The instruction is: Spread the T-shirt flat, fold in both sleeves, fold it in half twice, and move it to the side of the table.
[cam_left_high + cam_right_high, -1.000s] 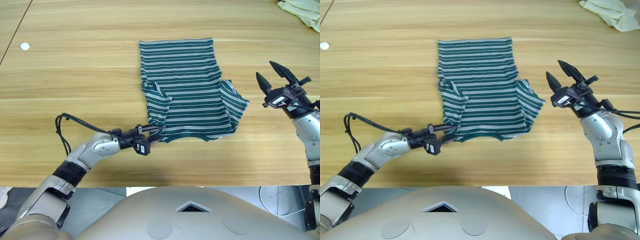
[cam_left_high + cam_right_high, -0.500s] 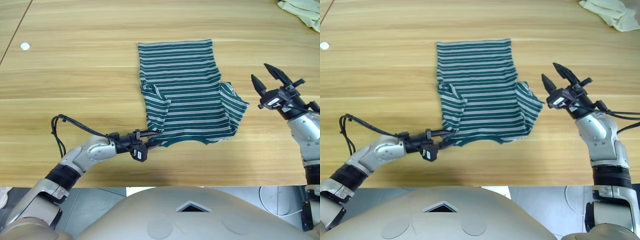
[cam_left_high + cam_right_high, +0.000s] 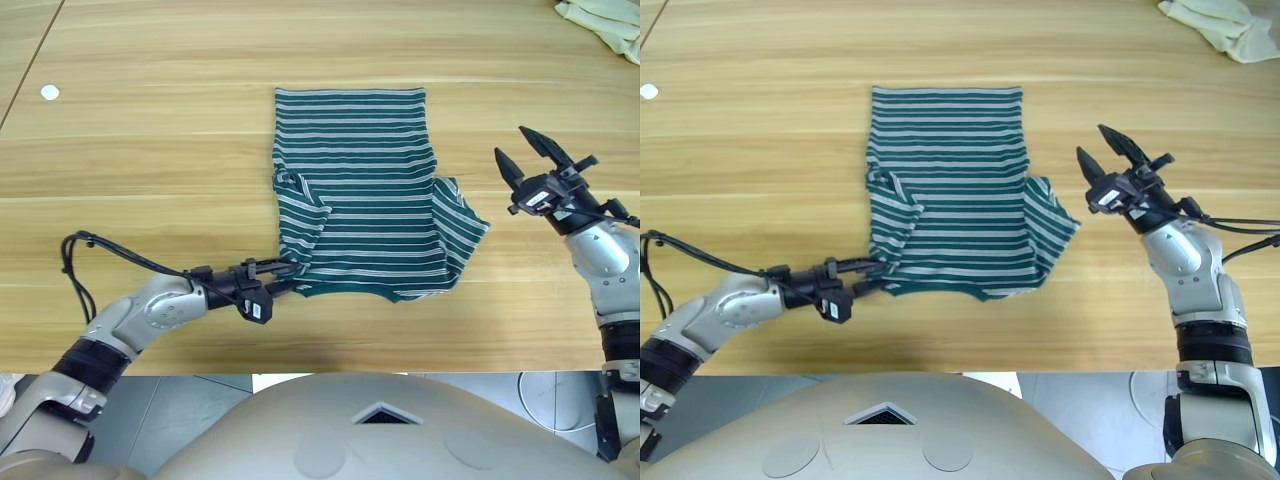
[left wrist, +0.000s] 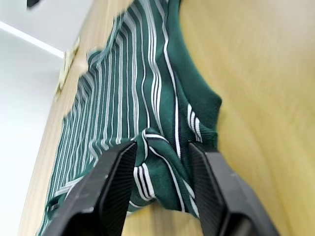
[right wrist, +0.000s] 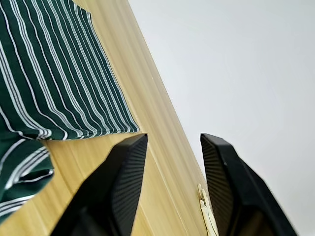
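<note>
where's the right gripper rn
In the head views the right gripper is open over the right side of the table, just right of the T-shirt and not touching it.

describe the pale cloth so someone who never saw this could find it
Start at the wooden table and go to its far right corner. The crumpled cloth lies there, plain pale yellow, unlike the green-and-white striped T-shirt at the middle.

Wood-grain counter [image 3: 150,150] is lit evenly, w/ a dark seam [image 3: 30,72] seen at its far left corner. A small white dot [image 3: 49,93] is seen nr that seam; a pale crumpled cloth [image 3: 603,22] is left at the counter's far right corner. Grey floor [image 3: 190,395] is seen below its near edge, plain white wall [image 5: 236,59] beyond its far edge.
</note>
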Controlling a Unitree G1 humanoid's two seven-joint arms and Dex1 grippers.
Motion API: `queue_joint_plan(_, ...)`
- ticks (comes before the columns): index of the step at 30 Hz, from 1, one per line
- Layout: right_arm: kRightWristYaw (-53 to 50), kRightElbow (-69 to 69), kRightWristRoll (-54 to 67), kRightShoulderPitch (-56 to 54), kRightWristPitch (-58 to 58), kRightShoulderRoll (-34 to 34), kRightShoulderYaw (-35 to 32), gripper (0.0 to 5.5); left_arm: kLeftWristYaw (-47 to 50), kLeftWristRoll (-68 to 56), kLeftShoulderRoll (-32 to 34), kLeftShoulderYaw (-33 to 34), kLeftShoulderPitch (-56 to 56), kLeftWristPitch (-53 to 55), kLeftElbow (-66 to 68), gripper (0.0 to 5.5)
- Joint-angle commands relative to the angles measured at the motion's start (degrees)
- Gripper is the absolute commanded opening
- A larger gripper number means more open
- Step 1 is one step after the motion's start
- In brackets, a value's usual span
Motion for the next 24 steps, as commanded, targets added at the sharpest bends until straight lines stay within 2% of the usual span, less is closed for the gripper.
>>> queue_joint_plan(1, -0.6, -1.0, -0.7, 2.8, -0.1, -1.9, -2.1, 2.00, -1.6, -1.7, 3.6, 5.1, 2.6, 1.4, -4.9, 1.96)
queue_joint_plan(3, -0.4, -3.4, -3.1, 8.1, -0.2, -4.0, -3.9, 2.00, -1.9, -6.7, 2.4, 6.4, 2.2, -0.3, -8.8, 1.96)
queue_joint_plan(7, 1.4, -9.8, -7.2, 20.5, 2.5, -7.5, -8.4, 2.00, -5.8, -16.4, -0.6, 3.1, 1.4, -2.9, -13.7, 1.96)
queue_joint_plan(10, 8.3, -13.5, -9.5, 29.2, 5.0, -10.7, -6.8, 2.00, -8.7, -22.9, -1.8, 2.1, 1.1, -3.0, -15.6, 1.96)
queue_joint_plan(14, 12.3, -20.1, -12.0, 33.8, 8.2, -10.5, -5.6, 2.00, -11.2, -25.8, -3.5, 1.6, 1.3, -2.2, -16.8, 1.96)
queue_joint_plan(17, 13.6, -19.7, -15.4, 31.0, 10.7, -8.2, -0.5, 2.00, -7.3, -25.0, -7.5, 6.5, -1.4, -1.2, -13.3, 1.96)
queue_joint_plan(21, 8.9, -10.6, -21.2, 17.7, 12.3, -3.9, 7.0, 2.00, 1.8, -17.8, -14.9, 13.6, -7.0, 1.0, -4.8, 1.96)
queue_joint_plan(24, 6.2, -6.8, -22.9, 12.9, 11.8, -3.0, 10.2, 2.00, 5.4, -14.7, -17.3, 16.5, -8.2, 1.1, -2.3, 1.96)
